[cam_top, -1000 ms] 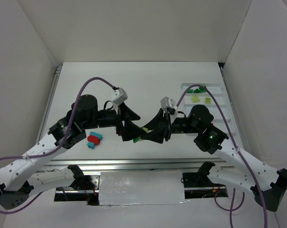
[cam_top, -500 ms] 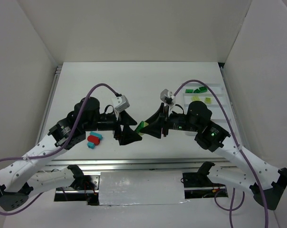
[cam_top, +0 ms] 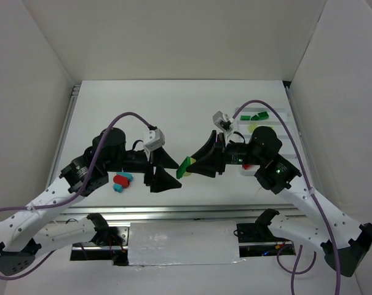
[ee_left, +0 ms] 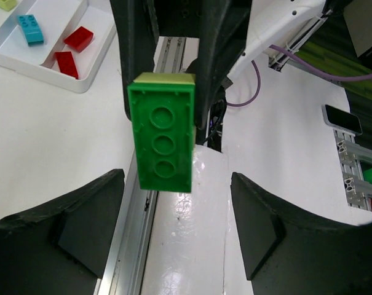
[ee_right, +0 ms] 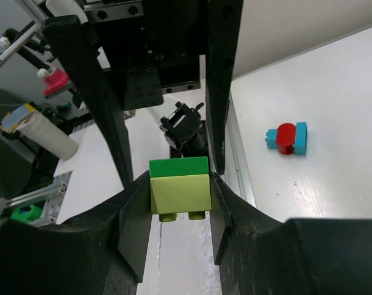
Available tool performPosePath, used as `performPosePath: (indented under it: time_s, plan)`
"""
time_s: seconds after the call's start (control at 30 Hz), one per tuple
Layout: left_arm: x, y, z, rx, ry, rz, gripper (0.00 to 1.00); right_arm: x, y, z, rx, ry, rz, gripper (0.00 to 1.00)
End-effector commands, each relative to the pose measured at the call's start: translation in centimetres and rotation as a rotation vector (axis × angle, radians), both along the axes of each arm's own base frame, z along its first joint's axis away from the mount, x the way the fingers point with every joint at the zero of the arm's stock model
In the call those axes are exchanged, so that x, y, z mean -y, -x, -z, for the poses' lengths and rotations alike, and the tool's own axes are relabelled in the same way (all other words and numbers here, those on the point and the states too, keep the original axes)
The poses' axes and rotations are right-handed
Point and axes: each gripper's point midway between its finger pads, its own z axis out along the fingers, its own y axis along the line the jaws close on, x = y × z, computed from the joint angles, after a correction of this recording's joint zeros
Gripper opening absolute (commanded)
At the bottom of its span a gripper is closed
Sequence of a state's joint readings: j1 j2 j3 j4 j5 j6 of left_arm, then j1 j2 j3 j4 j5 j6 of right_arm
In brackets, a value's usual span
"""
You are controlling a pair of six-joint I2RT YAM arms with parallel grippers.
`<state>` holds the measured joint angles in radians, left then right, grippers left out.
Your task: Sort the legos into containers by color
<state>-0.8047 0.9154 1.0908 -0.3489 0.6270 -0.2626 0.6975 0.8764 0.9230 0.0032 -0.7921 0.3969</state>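
The right tool (ee_right: 178,206) is pinching a 2-brick stack (ee_left: 164,138), green joined to yellow-green, and is holding it in the air between the arms. The left tool (ee_left: 176,227) is facing this stack with its fingers spread and is touching nothing. A red and cyan cluster (cam_top: 121,180) is lying on the tabletop (cam_top: 173,110), well apart from the white tray (ee_left: 81,86).

A dark green brick (ee_left: 162,138) stacked on a yellow-green one (ee_right: 180,193) is hanging at mid-frame, gripped in the right pincer (cam_top: 195,167). A red-and-cyan cluster (cam_top: 121,180) is lying at lower left. The white tray (ee_left: 99,58) at upper right is holding green bricks (cam_top: 254,116), a cyan brick (ee_left: 31,29) and red bricks (ee_left: 78,38).
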Motion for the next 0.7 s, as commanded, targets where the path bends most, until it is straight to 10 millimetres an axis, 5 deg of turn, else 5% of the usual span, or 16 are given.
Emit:
performPosePath:
  time_s: [0.0, 0.3, 0.43, 0.5, 0.57, 0.67]
  plan:
    - [0.7, -0.6, -1.3, 0.04, 0.034, 0.007, 0.81, -0.2, 0.7, -1.5, 0.023, -0.032, -0.062, 0.0]
    - [1.3, -1.8, -2.3, 0.052, 0.038, -0.026, 0.57, -0.5, 0.4, -1.0, 0.004, -0.011, -0.066, 0.0]
    - [1.5, -1.6, -2.5, 0.055, 0.04, -0.003, 0.17, -0.8, 0.1, -0.9, -0.009, -0.002, -0.065, 0.0]
    - [1.5, -1.3, -2.6, 0.058, 0.043, 0.018, 0.06, -0.8, 0.0, -0.9, -0.022, -0.003, -0.062, 0.0]
    - [1.6, -1.0, -2.7, 0.057, 0.048, 0.037, 0.0, -0.9, 0.1, -1.1, -0.021, -0.016, -0.072, 0.44]
    - [1.4, -0.6, -3.1, 0.067, 0.066, 0.046, 0.0, -0.6, 0.5, -1.5, -0.019, -0.054, -0.094, 0.9]
